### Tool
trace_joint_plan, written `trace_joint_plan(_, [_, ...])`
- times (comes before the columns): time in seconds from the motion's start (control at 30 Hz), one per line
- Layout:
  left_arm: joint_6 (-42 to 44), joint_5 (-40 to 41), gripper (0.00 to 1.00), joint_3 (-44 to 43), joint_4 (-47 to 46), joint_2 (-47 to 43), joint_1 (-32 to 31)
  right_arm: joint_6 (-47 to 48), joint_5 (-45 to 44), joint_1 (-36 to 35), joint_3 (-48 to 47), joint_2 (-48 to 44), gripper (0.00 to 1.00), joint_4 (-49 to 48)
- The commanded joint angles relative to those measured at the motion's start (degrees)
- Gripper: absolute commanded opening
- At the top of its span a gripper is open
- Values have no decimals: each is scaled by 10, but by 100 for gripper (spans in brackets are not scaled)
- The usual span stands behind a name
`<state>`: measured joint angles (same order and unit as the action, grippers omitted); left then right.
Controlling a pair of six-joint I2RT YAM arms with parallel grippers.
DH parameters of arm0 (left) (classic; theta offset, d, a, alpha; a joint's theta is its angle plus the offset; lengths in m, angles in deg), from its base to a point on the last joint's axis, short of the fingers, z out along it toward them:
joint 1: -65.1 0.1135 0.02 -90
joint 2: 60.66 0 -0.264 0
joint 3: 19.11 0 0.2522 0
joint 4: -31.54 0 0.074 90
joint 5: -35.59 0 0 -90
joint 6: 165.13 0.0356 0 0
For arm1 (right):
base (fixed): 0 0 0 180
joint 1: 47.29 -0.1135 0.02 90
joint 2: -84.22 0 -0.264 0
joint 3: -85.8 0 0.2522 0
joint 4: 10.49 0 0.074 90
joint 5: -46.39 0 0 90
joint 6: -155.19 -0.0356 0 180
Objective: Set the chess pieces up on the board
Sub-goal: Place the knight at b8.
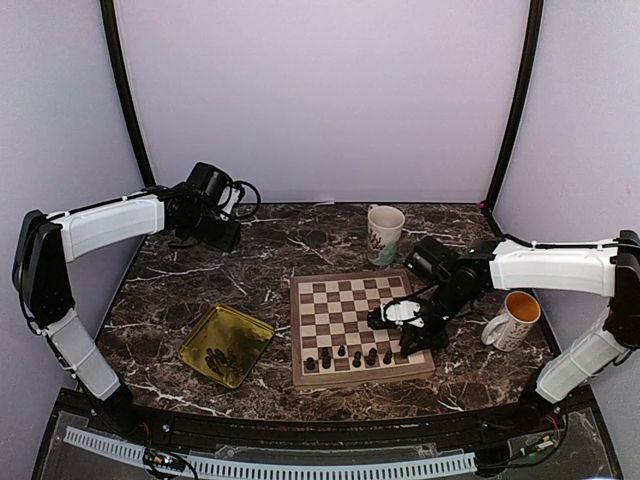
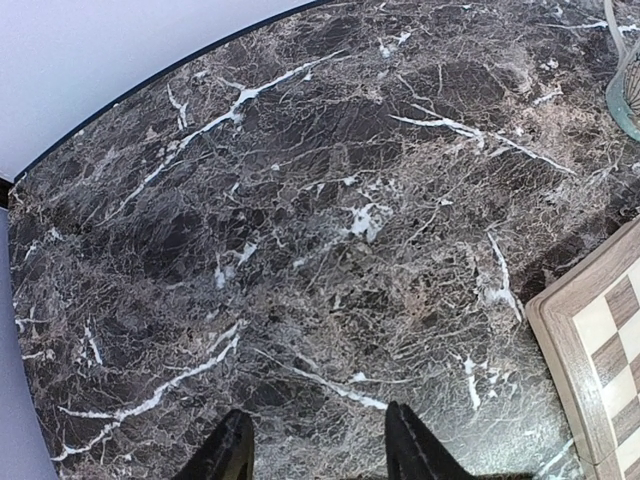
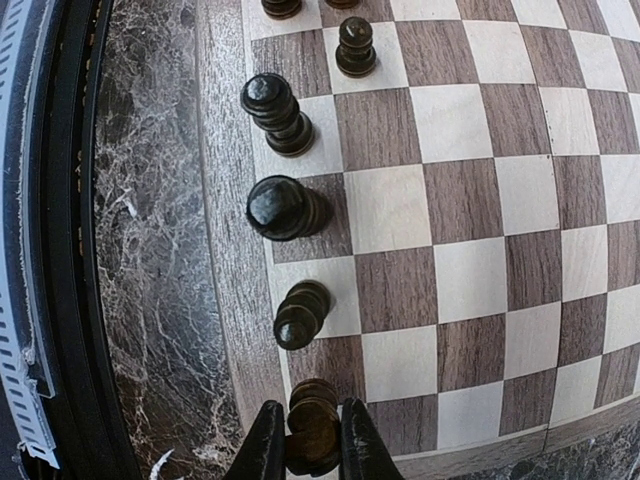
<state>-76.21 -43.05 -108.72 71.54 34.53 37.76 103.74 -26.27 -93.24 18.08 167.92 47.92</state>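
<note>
Right wrist view: the corner piece (image 3: 313,440) in your right gripper (image 3: 311,408) ends just inside the bottom edge, and its base is seen. Another piece (image 3: 281,7) is clipped at the top edge. Overhead view: your tray (image 1: 238,325) holds pieces (image 1: 215,357) too small to identify. Left wrist view: only a corner of the board (image 2: 590,370) shows.

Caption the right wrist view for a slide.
Right gripper grips a dark chess piece on the board's edge row, beside other pieces.

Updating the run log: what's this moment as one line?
left tool: open, empty, over marble table | right tool: shut on chess piece at near row of board
</note>
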Motion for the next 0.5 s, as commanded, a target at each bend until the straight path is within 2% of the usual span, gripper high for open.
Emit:
trace_joint_plan(0.0, [-4, -6, 47, -18, 13, -2, -1, 3, 8, -9, 1, 8, 11, -15])
trace_joint_plan(0.47, [-4, -8, 47, -19, 15, -1, -1, 1, -11, -16, 10, 28, 11, -31])
